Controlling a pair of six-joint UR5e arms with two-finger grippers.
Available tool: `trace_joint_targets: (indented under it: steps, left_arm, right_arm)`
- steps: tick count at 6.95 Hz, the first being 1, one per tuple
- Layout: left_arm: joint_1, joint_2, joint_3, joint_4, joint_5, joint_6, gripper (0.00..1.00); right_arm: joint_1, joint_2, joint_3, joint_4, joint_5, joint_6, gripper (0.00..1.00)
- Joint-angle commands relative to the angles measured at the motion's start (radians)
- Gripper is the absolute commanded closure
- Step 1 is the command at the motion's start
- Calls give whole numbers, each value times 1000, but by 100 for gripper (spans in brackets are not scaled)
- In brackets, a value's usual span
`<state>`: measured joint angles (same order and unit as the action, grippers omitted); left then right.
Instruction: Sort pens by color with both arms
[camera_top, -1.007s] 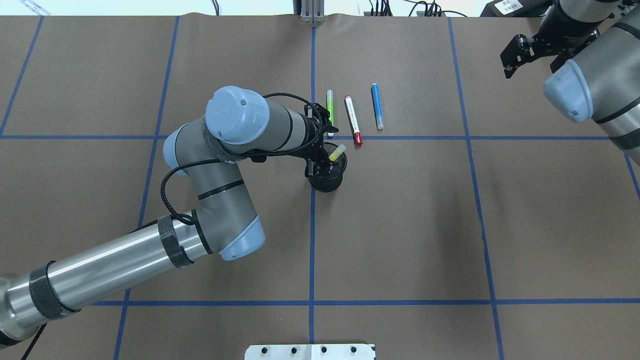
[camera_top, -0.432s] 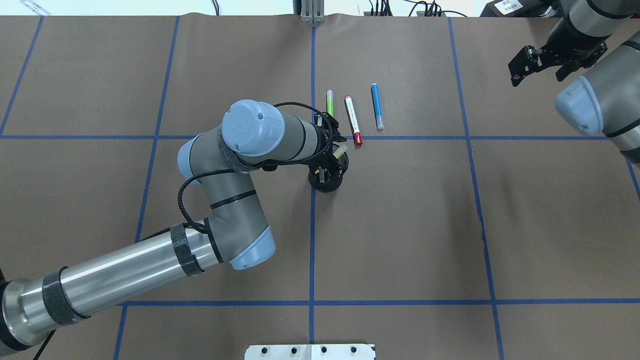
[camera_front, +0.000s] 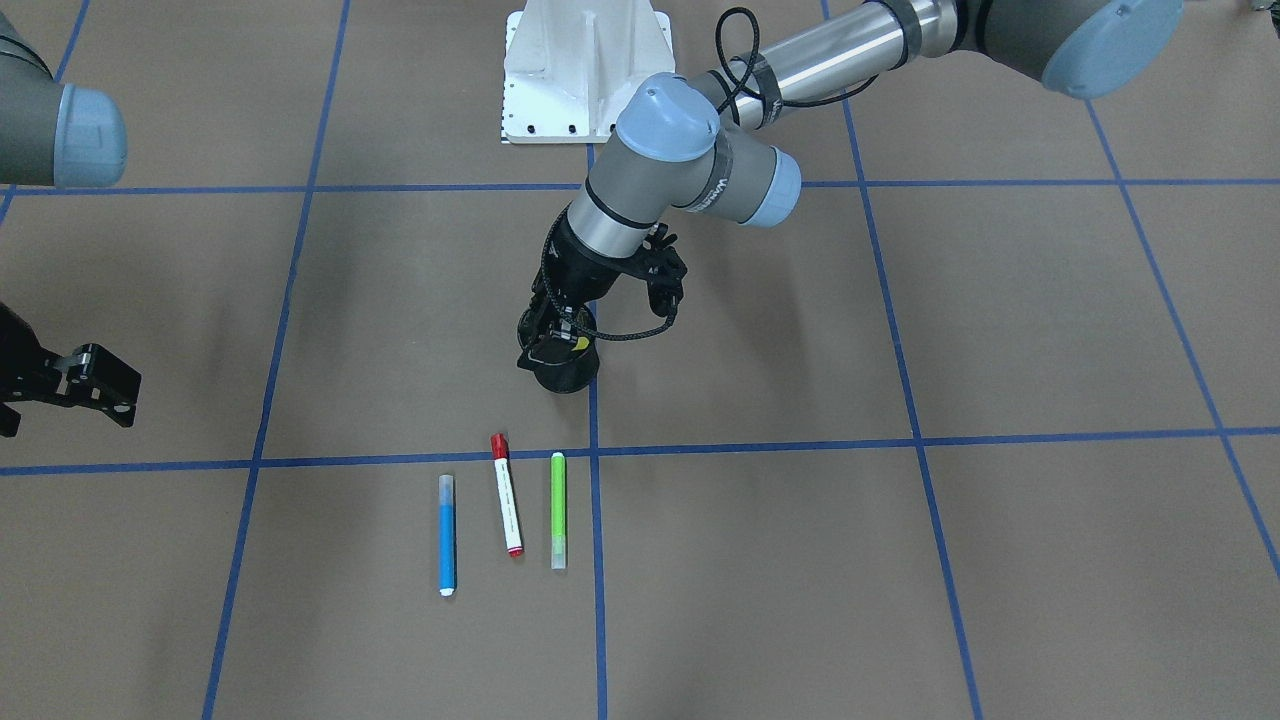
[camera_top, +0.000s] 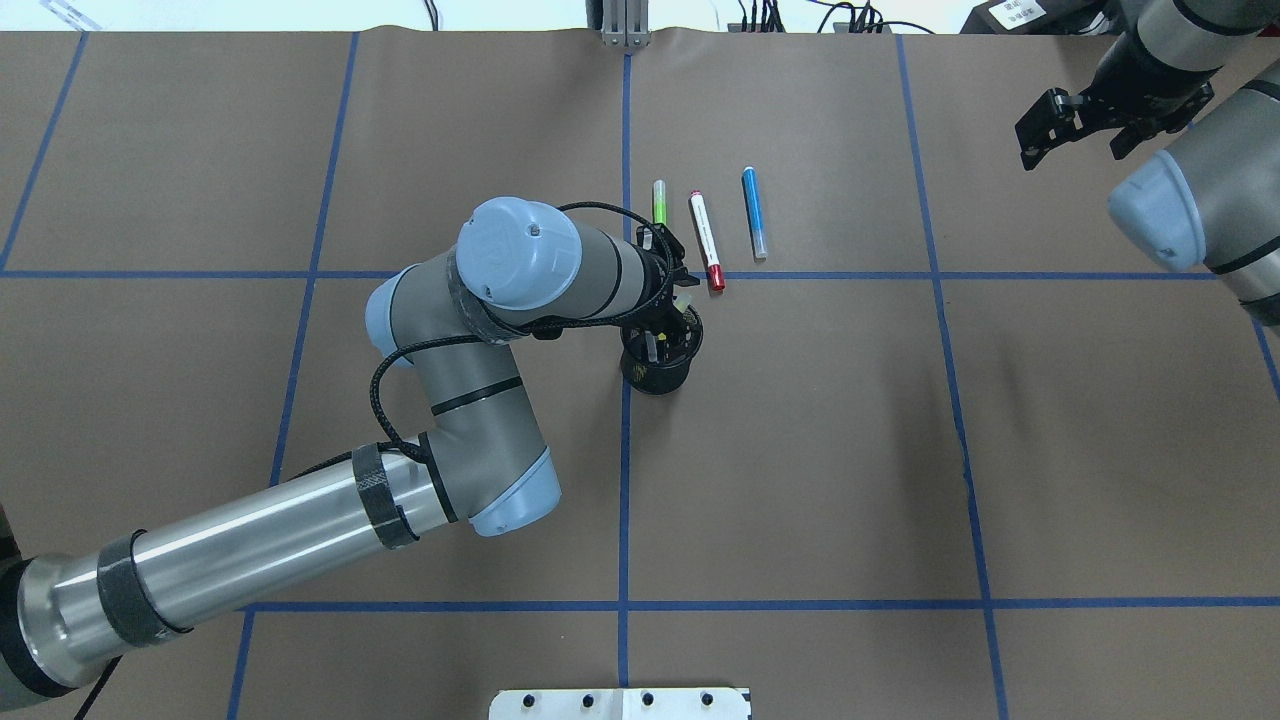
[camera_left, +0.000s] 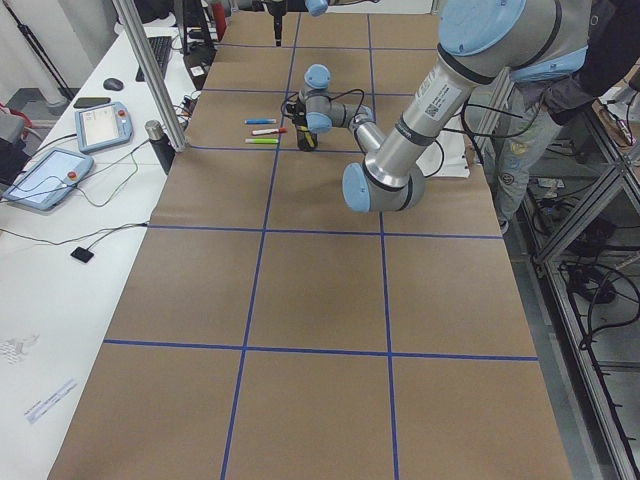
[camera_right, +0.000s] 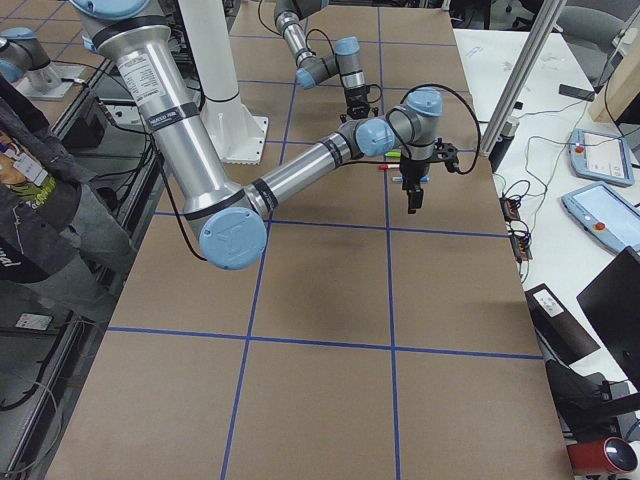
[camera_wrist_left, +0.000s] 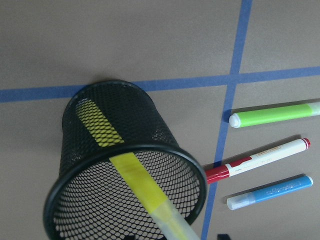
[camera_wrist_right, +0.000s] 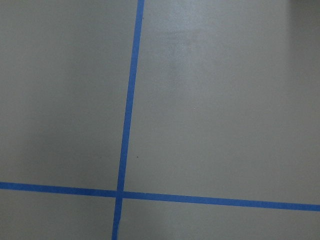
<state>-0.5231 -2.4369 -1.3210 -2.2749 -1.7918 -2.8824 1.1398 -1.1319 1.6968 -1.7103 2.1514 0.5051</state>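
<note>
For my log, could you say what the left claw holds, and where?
Cannot tell: the upper end of the yellow pen reaches the left claw, contact hidden.

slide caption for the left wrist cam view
Yellow pen leaning in the black mesh cup; green pen, red-capped white pen and blue pen lying side by side on the table.

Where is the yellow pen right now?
In the left wrist view, the yellow pen leans inside the black mesh cup, which stands at that view's left of the green pen and the red-capped pen.
</note>
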Motion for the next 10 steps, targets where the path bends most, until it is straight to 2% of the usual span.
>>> trace_joint_targets:
  steps: [1, 2, 5, 6, 7, 8, 10]
  left_arm:
    - [0, 2, 0, -14, 0, 9, 74]
    - [-3, 2, -1, -14, -1, 12, 79]
    - [-3, 2, -7, -14, -4, 25, 80]
    - [-5, 2, -7, -12, -6, 26, 54]
    - [-6, 2, -17, -6, -8, 25, 34]
    - [-8, 7, -24, 0, -8, 23, 28]
    - [-11, 21, -43, 9, -11, 8, 23]
  right_arm:
    - [0, 3, 1, 0, -1, 3, 0]
    - [0, 4, 1, 0, -1, 9, 0]
    - [0, 6, 1, -2, -1, 16, 0]
    - [0, 6, 1, -2, -1, 23, 0]
    - [0, 6, 3, -2, -1, 23, 0]
    - [0, 6, 6, -2, -1, 26, 0]
    - [0, 4, 15, -2, -1, 35, 0]
